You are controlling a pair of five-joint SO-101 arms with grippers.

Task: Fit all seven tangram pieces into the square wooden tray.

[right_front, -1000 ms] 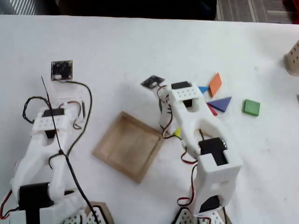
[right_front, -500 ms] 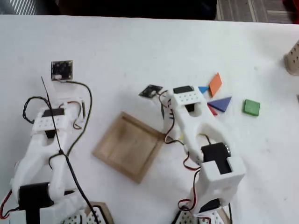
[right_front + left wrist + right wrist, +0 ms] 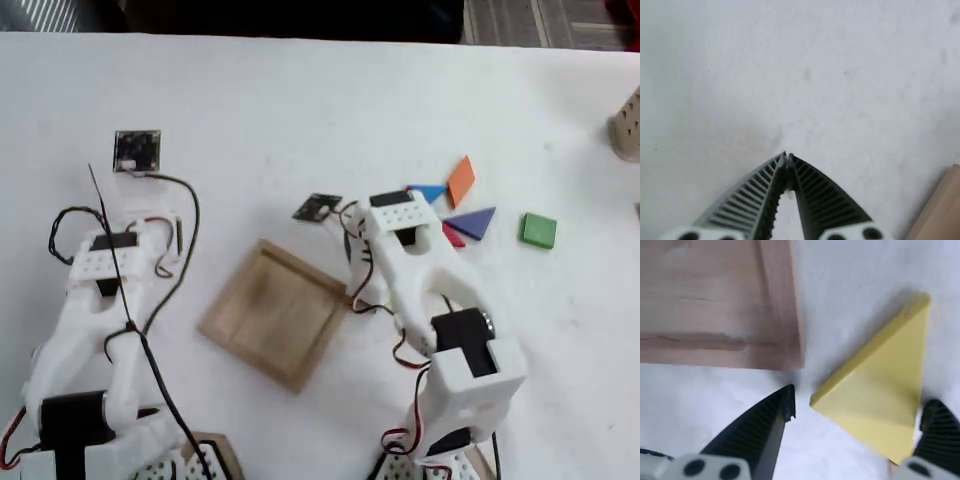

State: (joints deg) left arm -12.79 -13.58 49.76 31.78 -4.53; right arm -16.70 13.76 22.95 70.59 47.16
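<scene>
A white table (image 3: pixel 300 100) takes up most of the high view. A tan block (image 3: pixel 627 125) dotted with dark holes stands at the table's right edge. A dark strip (image 3: pixel 280 15) runs beyond the table's far edge, and striped flooring (image 3: pixel 520 20) shows past the table's far right corner.

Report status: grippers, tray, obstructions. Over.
Left gripper shut over table. Right gripper open, straddling yellow triangle beside tray corner. Tray empty. Nothing between triangle and tray.

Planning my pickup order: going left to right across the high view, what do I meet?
left arm → wooden tray → right arm → green square → tan block at the picture's edge
</scene>
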